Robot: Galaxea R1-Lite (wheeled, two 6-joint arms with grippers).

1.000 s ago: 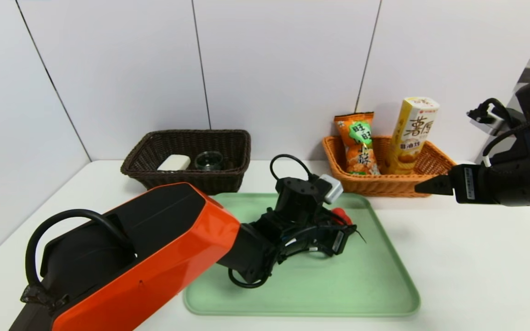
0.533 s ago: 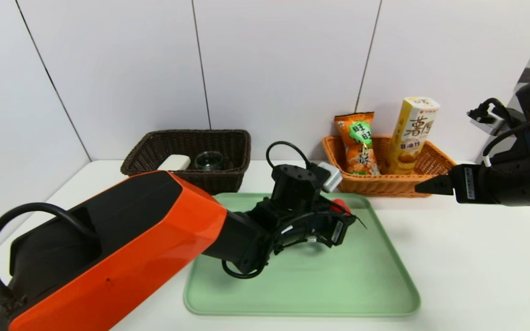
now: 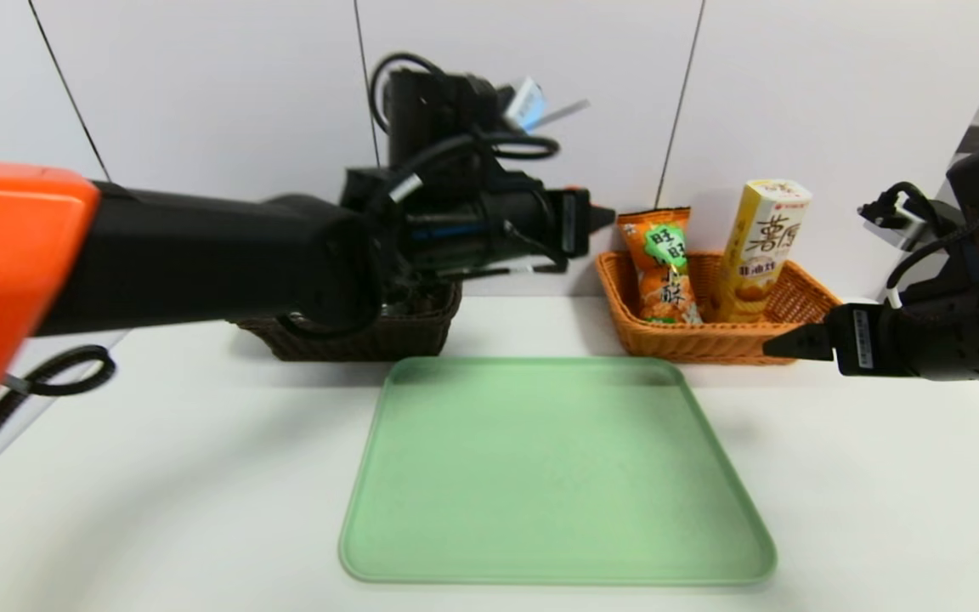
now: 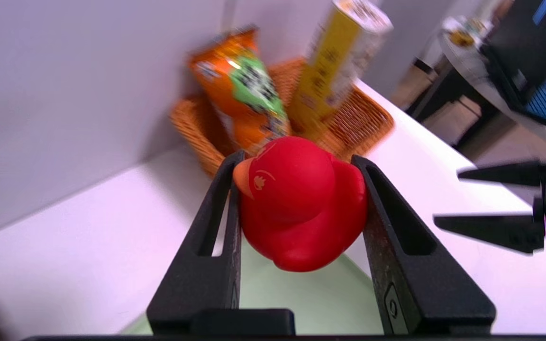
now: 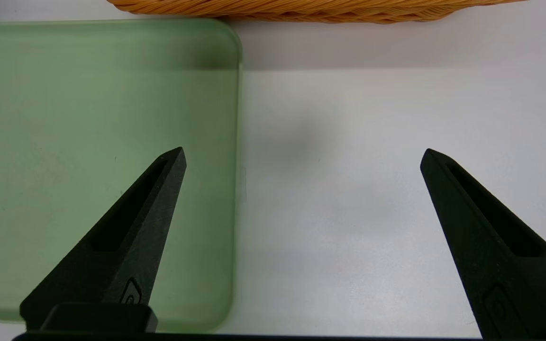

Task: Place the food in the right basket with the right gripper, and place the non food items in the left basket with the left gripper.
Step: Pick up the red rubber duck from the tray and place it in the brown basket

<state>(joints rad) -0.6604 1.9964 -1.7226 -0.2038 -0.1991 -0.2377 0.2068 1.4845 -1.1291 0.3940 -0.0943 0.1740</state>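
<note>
My left gripper [image 4: 297, 159] is shut on a red rubber duck [image 4: 296, 208] with an orange beak, gripped by its sides. In the head view the left gripper [image 3: 593, 219] is raised high above the table's back, between the two baskets, pointing towards the orange right basket [image 3: 710, 342]. That basket holds an orange snack bag [image 3: 659, 265] and a yellow snack box [image 3: 766, 246]. The left arm mostly hides the dark brown left basket [image 3: 417, 333] and its contents. My right gripper [image 3: 783, 344] hovers open and empty just in front of the orange basket, beside the tray's right edge [image 5: 301, 154].
A green tray [image 3: 557, 476] lies at the table's middle with nothing on it. The white wall stands close behind both baskets. My left upper arm crosses the left side of the head view.
The left arm has lifted the duck off the tray and swung up and back. The tray is now bare. The right arm has held still.
</note>
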